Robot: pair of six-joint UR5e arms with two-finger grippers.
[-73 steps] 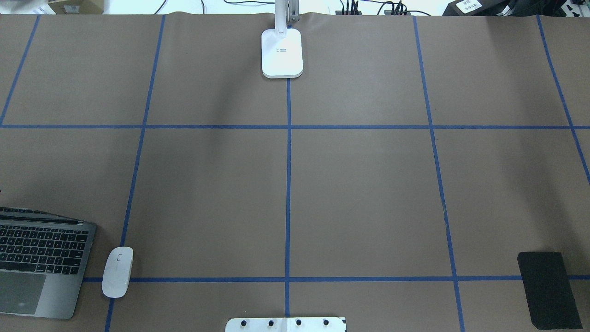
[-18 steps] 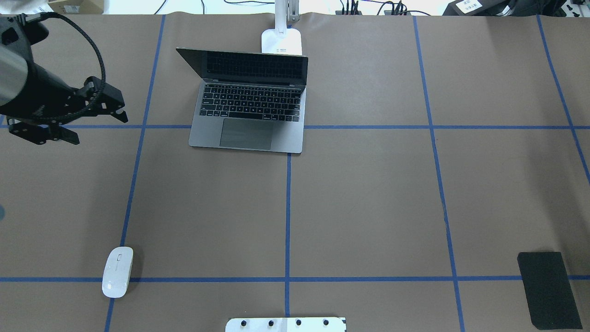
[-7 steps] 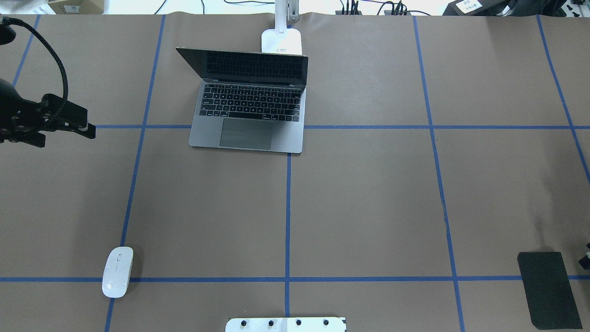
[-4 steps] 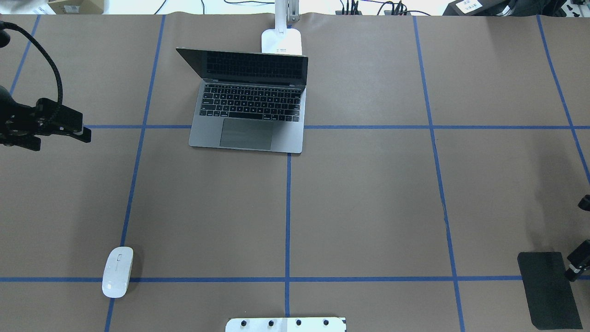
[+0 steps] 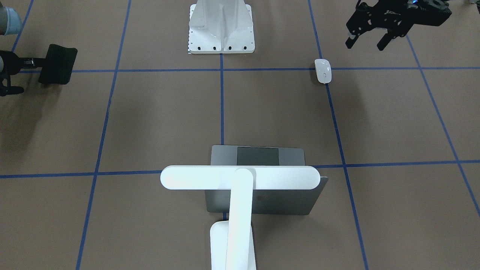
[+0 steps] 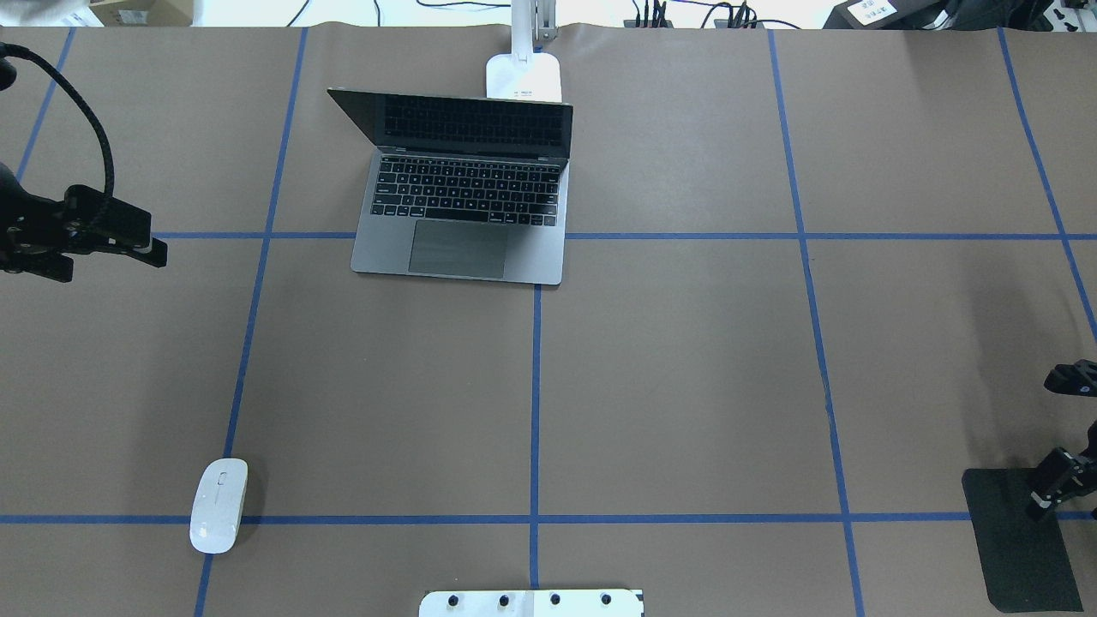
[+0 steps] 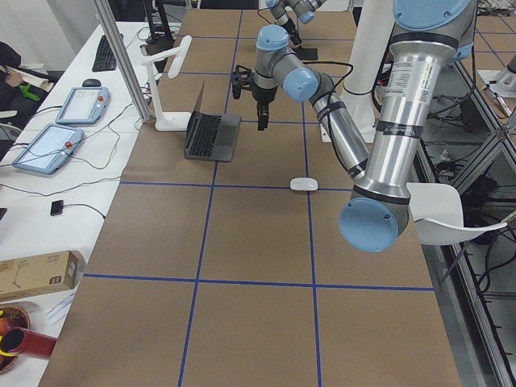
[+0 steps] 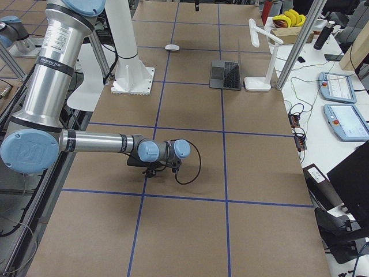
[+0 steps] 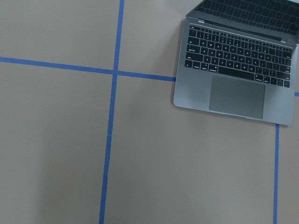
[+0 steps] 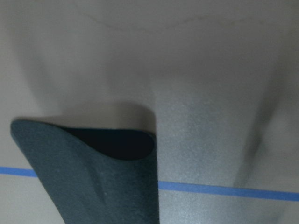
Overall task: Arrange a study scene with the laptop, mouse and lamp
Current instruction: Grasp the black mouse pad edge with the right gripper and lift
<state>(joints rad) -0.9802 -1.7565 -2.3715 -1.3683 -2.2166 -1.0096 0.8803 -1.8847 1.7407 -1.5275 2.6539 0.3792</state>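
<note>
- The laptop (image 6: 463,206) sits open on the counter (image 6: 686,386), far and a little left of centre, with its keyboard facing the near side.
- The lamp (image 5: 240,178) stands at the far edge just behind the laptop's screen, and its bar head reaches over the laptop.
- The mouse (image 6: 218,506) lies near left on a blue tape line, well apart from the laptop.
- The left gripper (image 5: 365,43) hovers at the left edge, its jaws wide and holding nothing.
- The right gripper (image 6: 1044,444) is low at the near right, its jaws wide, with one finger over the black mat (image 6: 1020,557).
</note>
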